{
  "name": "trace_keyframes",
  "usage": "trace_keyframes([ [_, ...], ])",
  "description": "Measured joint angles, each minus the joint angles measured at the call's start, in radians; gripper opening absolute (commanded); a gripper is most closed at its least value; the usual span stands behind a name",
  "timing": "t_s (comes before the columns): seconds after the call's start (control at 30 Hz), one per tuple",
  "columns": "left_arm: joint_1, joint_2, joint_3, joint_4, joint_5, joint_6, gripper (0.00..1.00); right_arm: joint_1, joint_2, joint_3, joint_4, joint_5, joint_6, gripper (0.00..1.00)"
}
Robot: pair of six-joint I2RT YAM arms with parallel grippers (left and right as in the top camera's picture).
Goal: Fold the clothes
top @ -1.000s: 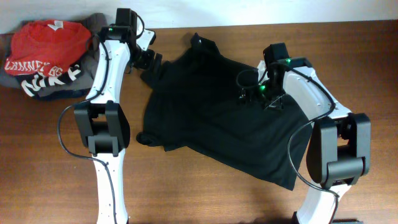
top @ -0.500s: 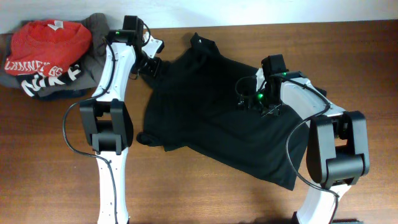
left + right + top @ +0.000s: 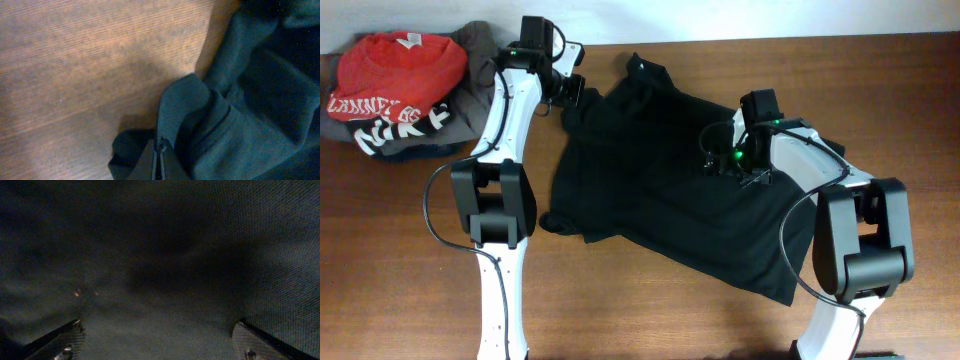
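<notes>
The clothes [image 3: 660, 170], one black garment, lie spread and rumpled across the middle of the wooden table. My left gripper [image 3: 572, 92] is at the garment's upper left corner. In the left wrist view its jaws [image 3: 161, 145] are shut, pinching a raised fold of the black fabric [image 3: 240, 115] next to bare wood. My right gripper [image 3: 722, 160] hovers low over the garment's right middle. Its fingers [image 3: 70, 332] stand wide open, with only flat black cloth [image 3: 160, 255] below them and nothing between them.
A red shirt with white lettering [image 3: 395, 65] lies piled on a grey garment [image 3: 478, 42] and a dark one with white letters [image 3: 405, 130] at the back left corner. Bare wooden table [image 3: 650, 310] shows in front of the clothes and at the far right.
My left gripper has gone from open to shut on the garment's upper left edge, shifting slightly up and right. The right gripper moved a little and stays open.
</notes>
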Motion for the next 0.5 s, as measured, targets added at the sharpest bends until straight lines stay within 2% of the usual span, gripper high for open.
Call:
trace_keyframes([
  [0.1,0.000,0.000,0.000,0.057,0.011,-0.024,0.04,0.000,0.000,0.000,0.002,0.001,0.000,0.99],
  [0.13,0.000,0.000,0.000,0.076,0.013,-0.030,0.18,0.000,0.000,0.000,0.003,0.002,0.001,0.99],
  [0.17,0.000,0.000,0.000,0.104,0.014,-0.039,0.22,0.000,0.000,0.000,0.003,0.003,0.002,0.99],
  [0.3,-0.001,0.000,0.001,0.222,0.013,-0.058,0.23,0.000,0.000,0.000,0.004,0.003,0.006,0.99],
  [0.33,-0.001,0.000,0.001,0.246,0.013,-0.059,0.25,0.000,0.000,0.000,0.005,0.003,0.007,0.99],
  [0.37,-0.001,0.000,0.001,0.277,0.013,-0.062,0.38,0.000,0.000,0.000,0.005,0.003,0.007,0.99],
  [0.47,-0.001,0.000,0.002,0.302,0.013,-0.066,0.51,0.000,0.000,0.000,0.005,0.003,0.007,0.98],
  [0.5,-0.001,0.001,0.002,0.291,0.013,-0.066,0.60,0.000,0.000,0.000,0.005,0.003,0.008,0.99],
])
